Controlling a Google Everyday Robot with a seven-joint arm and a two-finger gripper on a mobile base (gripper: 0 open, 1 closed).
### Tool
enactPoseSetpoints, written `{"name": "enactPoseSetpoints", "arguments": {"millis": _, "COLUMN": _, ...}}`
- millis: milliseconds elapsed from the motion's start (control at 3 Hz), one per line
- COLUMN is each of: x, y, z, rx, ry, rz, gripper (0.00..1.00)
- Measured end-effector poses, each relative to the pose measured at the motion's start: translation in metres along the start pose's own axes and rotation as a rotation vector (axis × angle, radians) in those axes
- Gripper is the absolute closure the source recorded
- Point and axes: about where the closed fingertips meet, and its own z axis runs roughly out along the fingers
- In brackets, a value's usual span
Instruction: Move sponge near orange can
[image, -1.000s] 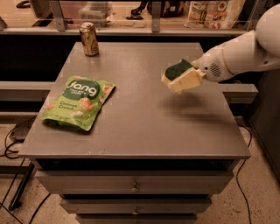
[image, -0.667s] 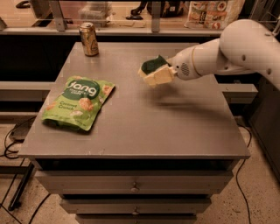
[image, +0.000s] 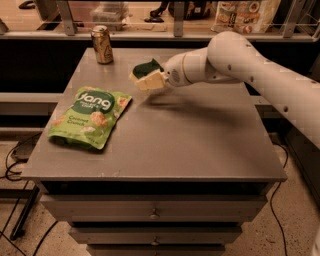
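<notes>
Dark green, wavy-edged kitchen sponge (image: 145, 74) is hanging over the far half of the grey metal desk (image: 200, 145), a little left of its middle. The two-finger gripper (image: 158, 78) is pinching it. The slim golden-orange metal can (image: 102, 44) is standing near the far left corner. I am judging the sponge light, soft and squashy, so a gentle hold across its foam sides is suiting it best.

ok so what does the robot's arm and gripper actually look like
The arm is smooth, off-white and tubular, with bulbous rounded joints and a few small dark dots on its shell; no loose cables or lettering show. The gripper, at its tip above the back half of the table, is equally pale, shut on the sponge.
</notes>
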Motion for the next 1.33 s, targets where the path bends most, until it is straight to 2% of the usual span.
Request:
{"name": "enactPoseSetpoints", "arguments": {"millis": 333, "x": -0.013, "y": 0.000, "z": 0.041, "rx": -0.010, "ry": 0.014, "rz": -0.041, "gripper": 1.00}}
{"name": "enactPoseSetpoints", "arguments": {"millis": 667, "x": -0.025, "y": 0.001, "z": 0.074, "rx": -0.016, "ry": 0.038, "rz": -0.091, "gripper": 0.85}}
{"name": "enactPoseSetpoints", "arguments": {"millis": 1000, "x": -0.040, "y": 0.001, "z": 0.102, "rx": -0.025, "ry": 0.051, "rz": -0.121, "gripper": 0.69}}
{"name": "enactPoseSetpoints", "arguments": {"millis": 1333, "x": -0.057, "y": -0.007, "z": 0.131, "rx": -0.042, "ry": 0.052, "rz": -0.117, "gripper": 0.38}}
